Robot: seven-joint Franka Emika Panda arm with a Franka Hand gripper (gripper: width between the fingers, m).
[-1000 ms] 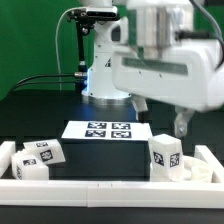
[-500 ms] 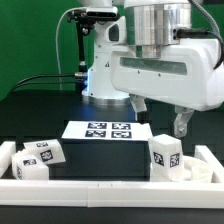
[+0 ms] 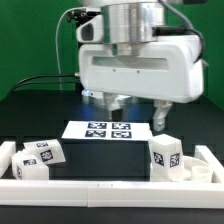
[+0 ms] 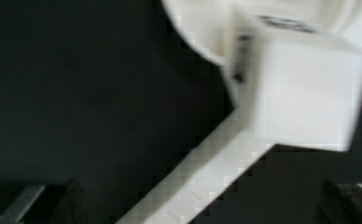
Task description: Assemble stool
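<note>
Three stubby white stool legs with square tags stand inside the frame, two at the exterior view's left [image 3: 38, 158] and one at the right [image 3: 165, 153]. The round seat [image 3: 206, 172] lies low at the far right, partly hidden by the rail. My gripper [image 3: 137, 110] hangs open and empty above the table, above and to the left of the right leg. In the wrist view a white leg [image 4: 302, 95] lies ahead of the open gripper [image 4: 196, 203]. A rounded white part [image 4: 210, 25] sits beside that leg. Dark fingertips [image 4: 36, 200] show at both lower corners.
The marker board [image 3: 105, 130] lies flat on the black table, behind the gripper. Long white frame rails run along the front [image 3: 100, 187] and the left [image 3: 6, 152]. One rail crosses the wrist view diagonally [image 4: 213, 170]. The robot base stands at the back.
The arm has swung toward the exterior view's left and now fills the middle of the picture. The gripper has shifted left with it and stays open. The parts have not moved.
</note>
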